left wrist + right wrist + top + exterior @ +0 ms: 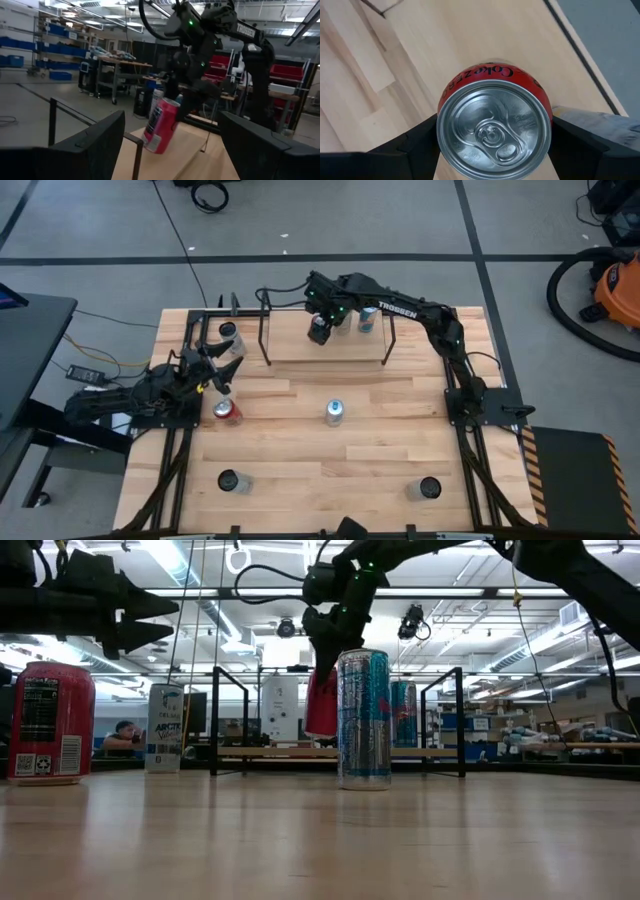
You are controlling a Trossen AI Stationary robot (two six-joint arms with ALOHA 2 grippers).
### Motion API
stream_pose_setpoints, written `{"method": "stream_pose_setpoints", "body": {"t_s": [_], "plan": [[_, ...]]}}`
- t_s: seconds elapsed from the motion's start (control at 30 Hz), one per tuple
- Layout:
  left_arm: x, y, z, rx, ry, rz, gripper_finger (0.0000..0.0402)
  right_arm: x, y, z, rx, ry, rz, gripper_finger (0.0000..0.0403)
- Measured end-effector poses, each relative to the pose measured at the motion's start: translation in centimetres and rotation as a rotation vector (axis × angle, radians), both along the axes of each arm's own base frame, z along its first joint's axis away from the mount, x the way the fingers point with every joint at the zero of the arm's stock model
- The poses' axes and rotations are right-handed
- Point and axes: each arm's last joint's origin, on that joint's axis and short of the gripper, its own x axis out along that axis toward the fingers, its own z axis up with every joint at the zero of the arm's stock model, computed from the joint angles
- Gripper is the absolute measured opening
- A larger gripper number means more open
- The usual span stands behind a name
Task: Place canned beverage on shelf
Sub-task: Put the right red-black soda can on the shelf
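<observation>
Between right end effector (pixel 495 135) fingers: red can (pixel 494 112).

Right pincer (pixel 176 111) clamped on pink-red can (pixel 161 125), can tilted, hanging above light wood shelf board (pixel 192 145). Black rod frame (pixel 75 117) at near end. Left pincer fingers (pixel 92 145) spread wide in foreground. Workshop racks behind.
</observation>
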Motion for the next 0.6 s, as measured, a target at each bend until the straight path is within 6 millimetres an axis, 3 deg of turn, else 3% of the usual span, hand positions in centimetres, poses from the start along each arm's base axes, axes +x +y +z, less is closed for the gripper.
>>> {"method": "stream_pose_setpoints", "body": {"t_s": [0.6], "plan": [[-0.06, 0.08, 0.14, 0.034, 0.006, 0.017, 0.0321, 0.76, 0.98, -0.24, -0.027, -0.012, 0.044, 0.0309]]}}
